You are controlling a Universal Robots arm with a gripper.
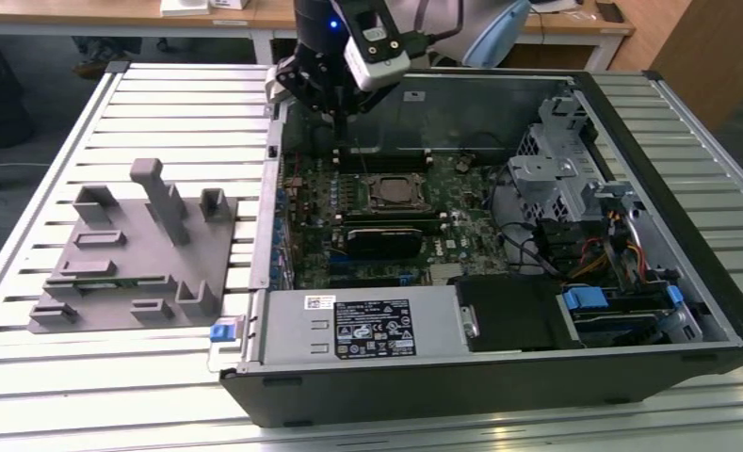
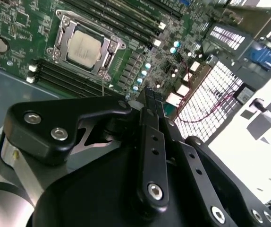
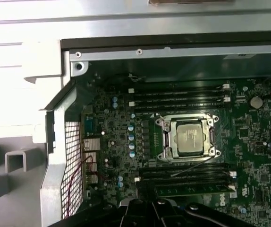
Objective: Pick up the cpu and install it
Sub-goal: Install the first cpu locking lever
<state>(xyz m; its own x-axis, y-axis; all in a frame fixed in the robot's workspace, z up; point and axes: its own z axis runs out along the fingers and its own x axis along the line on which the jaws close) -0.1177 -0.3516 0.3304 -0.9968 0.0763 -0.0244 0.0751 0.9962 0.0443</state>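
The cpu (image 1: 390,191), a small square chip with a pale metal top, lies flat inside the socket frame on the green motherboard (image 1: 472,235). It shows in both wrist views (image 2: 84,46) (image 3: 190,137). My gripper (image 1: 340,137) hangs above the board near the case's far wall, off to one side of the socket and apart from the cpu. In the second wrist view my gripper (image 2: 150,97) has its two black fingers pressed together with nothing between them. Their tips also show in the first wrist view (image 3: 142,204).
The open computer case (image 1: 672,311) lies on a slatted metal table (image 1: 170,104). Memory sticks (image 3: 178,97) flank the socket. A black block (image 1: 378,240) sits near it. A power supply (image 1: 371,325), a drive cage (image 1: 559,179) and cables fill the rest. A grey plastic fixture (image 1: 133,264) stands at the exterior view's left.
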